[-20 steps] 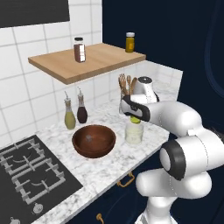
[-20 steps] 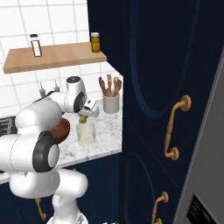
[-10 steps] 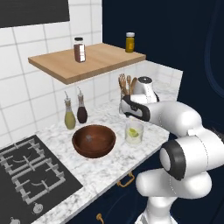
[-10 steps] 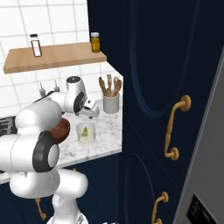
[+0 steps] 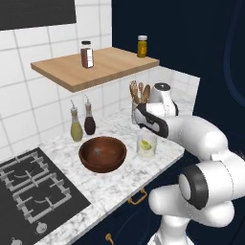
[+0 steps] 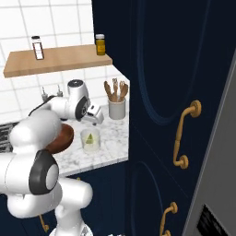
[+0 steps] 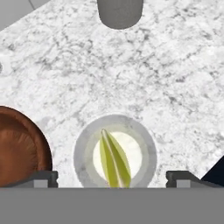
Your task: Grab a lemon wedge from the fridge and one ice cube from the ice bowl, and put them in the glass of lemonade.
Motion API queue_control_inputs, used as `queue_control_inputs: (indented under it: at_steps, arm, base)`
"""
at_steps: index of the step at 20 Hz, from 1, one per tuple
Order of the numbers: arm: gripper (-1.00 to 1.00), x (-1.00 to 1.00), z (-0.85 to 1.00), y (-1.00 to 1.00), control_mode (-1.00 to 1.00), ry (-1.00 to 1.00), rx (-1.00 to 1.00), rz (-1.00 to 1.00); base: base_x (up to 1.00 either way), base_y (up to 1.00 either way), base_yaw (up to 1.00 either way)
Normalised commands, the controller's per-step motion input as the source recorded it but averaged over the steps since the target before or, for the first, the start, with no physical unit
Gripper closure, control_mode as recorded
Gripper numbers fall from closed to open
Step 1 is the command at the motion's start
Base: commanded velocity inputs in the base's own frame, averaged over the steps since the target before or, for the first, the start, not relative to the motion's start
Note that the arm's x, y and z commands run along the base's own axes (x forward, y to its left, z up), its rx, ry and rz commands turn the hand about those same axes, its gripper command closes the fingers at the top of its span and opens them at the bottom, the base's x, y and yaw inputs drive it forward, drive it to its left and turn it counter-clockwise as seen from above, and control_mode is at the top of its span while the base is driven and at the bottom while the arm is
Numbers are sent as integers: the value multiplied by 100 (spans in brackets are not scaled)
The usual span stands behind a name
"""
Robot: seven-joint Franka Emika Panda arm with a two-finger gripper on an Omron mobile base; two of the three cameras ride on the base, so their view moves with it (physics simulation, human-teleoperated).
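No readable labels. Gripper [image 7: 112,177] hangs wide open and empty above the clear round glass of lemonade [image 5: 146,144] on the marbled white table [image 5: 115,182]. Yellow lemon wedge [image 7: 113,159] sits inside the glass. Dark wooden ice bowl [image 5: 102,153] just beside it.

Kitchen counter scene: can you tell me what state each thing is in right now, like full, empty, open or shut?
glass of lemonade: upright on the counter, holds liquid.
lemon wedge: inside the glass.
ice bowl: upright beside the glass; too small to tell whether it has any contents.
gripper: open, above the glass, holding nothing.
utensil holder: upright, holding wooden utensils.
oil bottles: upright, side by side against the wall.
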Motion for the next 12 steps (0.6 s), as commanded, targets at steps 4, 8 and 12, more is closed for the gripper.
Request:
queue_control_inputs:
  at_steps: [4, 8, 12]
  arm:
    - [-100, -51, 18, 0, -100, -12, 3, 0]
    - [-100, -93, 17, 0, -100, -8, 6, 0]
    - [-100, -84, 79, 0, -100, 3, 0, -1]
  base:
    - [0, 0, 0]
    - [0, 0, 0]
    - [0, 0, 0]
